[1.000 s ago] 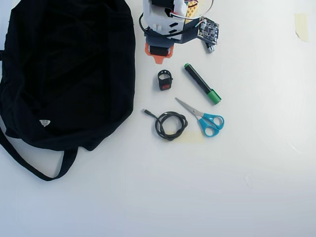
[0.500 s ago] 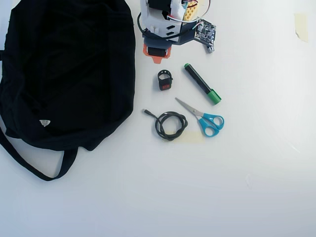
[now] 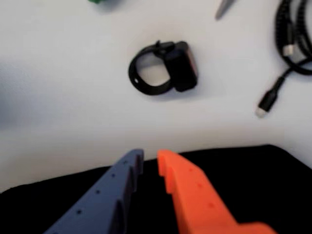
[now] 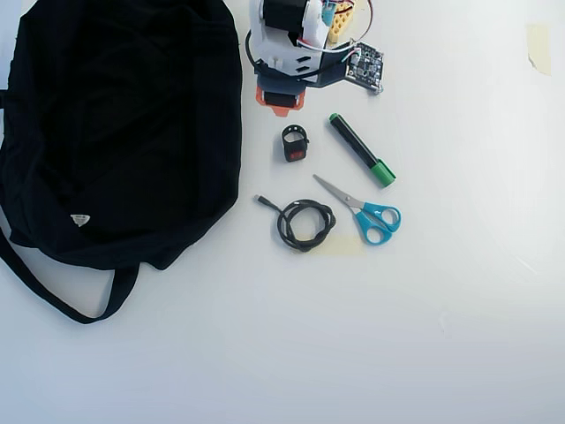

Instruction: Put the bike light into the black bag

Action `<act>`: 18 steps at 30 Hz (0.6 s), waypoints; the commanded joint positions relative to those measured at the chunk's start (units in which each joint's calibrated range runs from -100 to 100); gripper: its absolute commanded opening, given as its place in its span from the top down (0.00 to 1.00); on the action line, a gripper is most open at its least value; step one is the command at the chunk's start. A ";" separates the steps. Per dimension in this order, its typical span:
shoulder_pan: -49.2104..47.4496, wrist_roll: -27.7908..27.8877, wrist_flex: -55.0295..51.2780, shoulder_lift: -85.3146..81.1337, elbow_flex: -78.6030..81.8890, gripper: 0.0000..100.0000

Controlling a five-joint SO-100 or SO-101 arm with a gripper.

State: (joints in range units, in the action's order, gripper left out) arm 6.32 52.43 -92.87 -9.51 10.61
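The bike light (image 4: pixel 295 143) lies on the white table, a small black block with a red lens and a loop strap. In the wrist view the bike light (image 3: pixel 165 73) sits ahead of the fingertips, clearly apart from them. My gripper (image 4: pixel 281 104) hangs just above the light in the overhead view, at the top edge. In the wrist view my gripper (image 3: pixel 150 157) shows a blue and an orange finger almost together, with nothing between them. The black bag (image 4: pixel 115 124) fills the left side of the overhead view, with its strap trailing toward the bottom left.
A green-capped black marker (image 4: pixel 362 150) lies right of the light. Blue-handled scissors (image 4: pixel 364 212) and a coiled black cable (image 4: pixel 300 221) lie below it. A piece of tape (image 4: pixel 538 46) sticks at the top right. The cable's plug (image 3: pixel 263 105) shows in the wrist view.
The arm has moved slightly down and to the left, away from the top edge of the overhead view, and its wrist has turned a little. The light and the other items have not moved.
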 commanded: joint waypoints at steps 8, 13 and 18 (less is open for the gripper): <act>-0.63 0.27 0.45 3.03 -1.36 0.87; -0.86 0.11 0.45 4.19 -1.36 0.86; -1.46 -0.31 2.95 4.61 -0.46 0.86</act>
State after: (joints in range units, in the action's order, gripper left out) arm 5.58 52.28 -91.67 -4.61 10.61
